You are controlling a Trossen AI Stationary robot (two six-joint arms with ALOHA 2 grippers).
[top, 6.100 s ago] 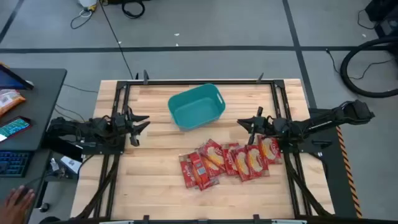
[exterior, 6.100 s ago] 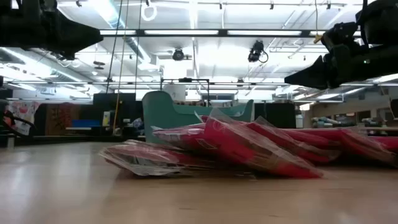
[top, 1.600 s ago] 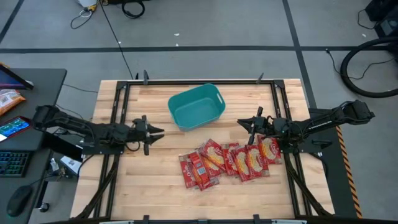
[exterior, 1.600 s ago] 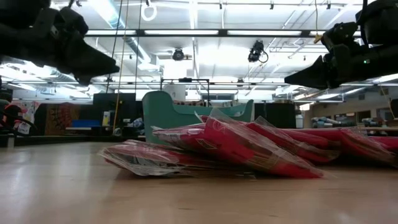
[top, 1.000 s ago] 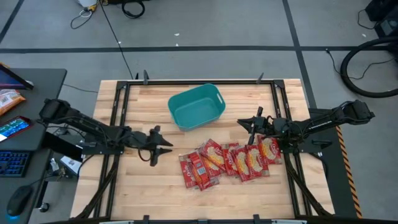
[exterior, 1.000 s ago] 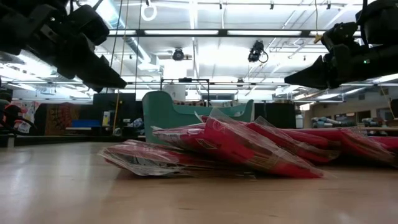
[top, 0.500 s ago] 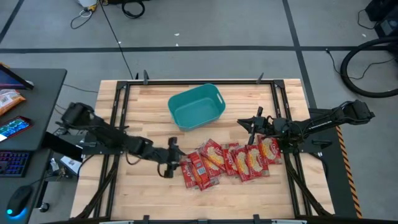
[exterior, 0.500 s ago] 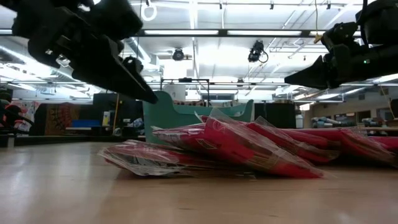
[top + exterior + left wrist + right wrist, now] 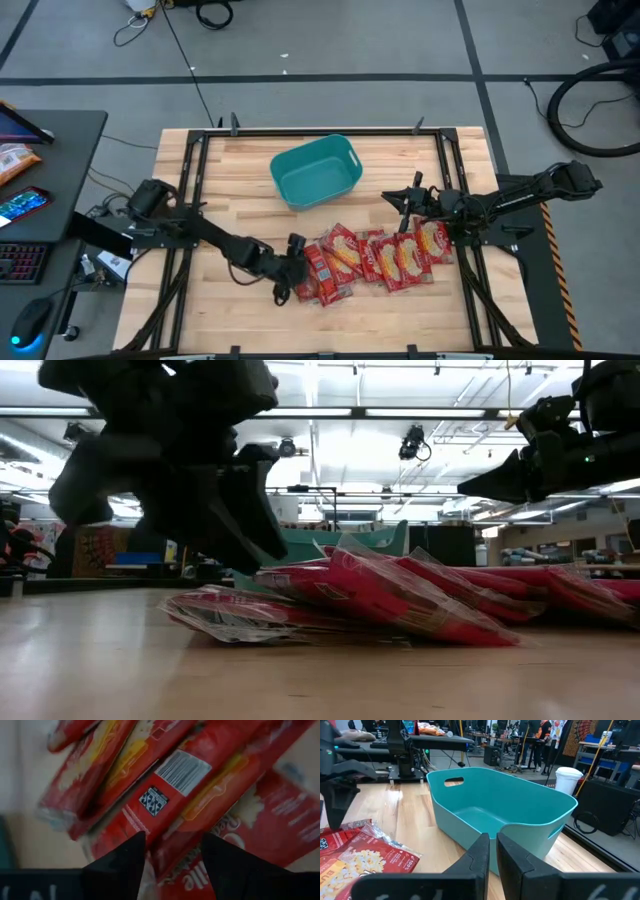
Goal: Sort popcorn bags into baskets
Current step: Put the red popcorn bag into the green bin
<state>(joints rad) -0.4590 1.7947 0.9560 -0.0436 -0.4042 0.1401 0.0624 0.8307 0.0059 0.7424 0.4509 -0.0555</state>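
Observation:
Several red popcorn bags (image 9: 370,260) lie overlapping in a row on the wooden table, right of its middle; the low view shows the pile (image 9: 400,595) flat on the wood. The teal basket (image 9: 315,172) stands behind them near the far edge and holds nothing. My left gripper (image 9: 292,272) is open and points down over the pile's left end. In the left wrist view (image 9: 172,842) its fingers straddle a bag with a barcode (image 9: 182,770). My right gripper (image 9: 405,200) is shut. It waits in the air above the row's right part, facing the basket (image 9: 500,820). My left gripper comes at the leftmost bags (image 9: 165,805) from above, slanting in from the table's left, with one finger (image 9: 127,860) on each side of a bag's end. I cannot tell whether the fingertips touch the bags.
Black frame rails (image 9: 190,190) run along the table's left and right sides. A desk with a phone and a keyboard (image 9: 25,205) stands left of the table. Bare wood (image 9: 230,315) shows near the front left, and cables lie on the floor beyond the far edge.
My left gripper has swept toward the table's right and near edge, from the bare wood to the pile's left end. It has come down and tipped its fingers downward over the bags. The bags and the basket have stayed put.

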